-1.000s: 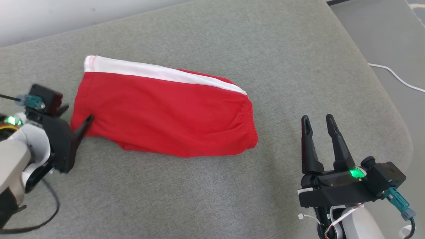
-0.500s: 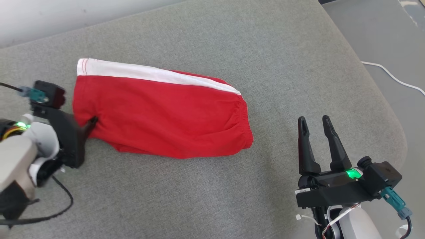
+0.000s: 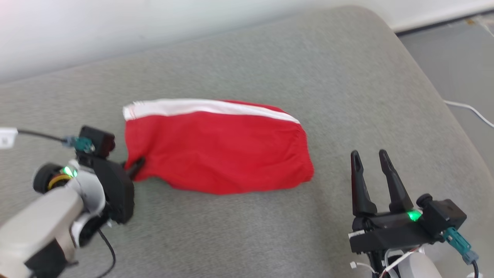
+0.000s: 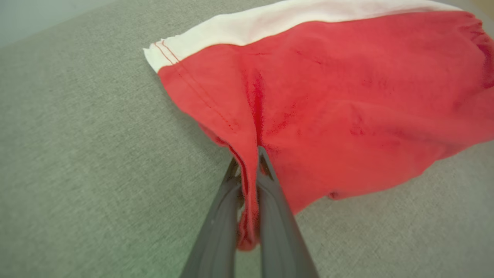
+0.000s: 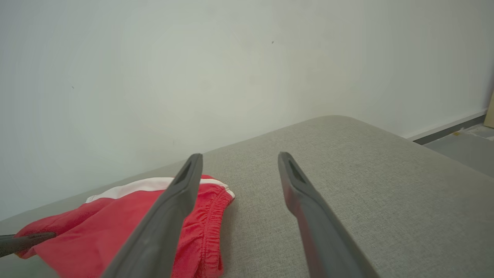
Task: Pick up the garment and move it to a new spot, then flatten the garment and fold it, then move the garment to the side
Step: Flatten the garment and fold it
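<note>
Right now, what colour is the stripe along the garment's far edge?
White stripe on the red garment; clearest in the left wrist view.

light: bright, diffuse | shadows: faint | head view: motion blur, upper-left glare | wrist views: edges stretched

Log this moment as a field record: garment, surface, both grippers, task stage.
garment: red shorts with a white side stripe, elastic waistband toward the robot's right
surface: grey fabric cushion, with most of the shorts lying on it
left gripper: shut on the hem edge of the shorts, a fold of cloth pinched in it
right gripper: open, holding nothing, apart from the shorts on the waistband side
stage: shorts gripped at one edge, not yet lifted clear
</note>
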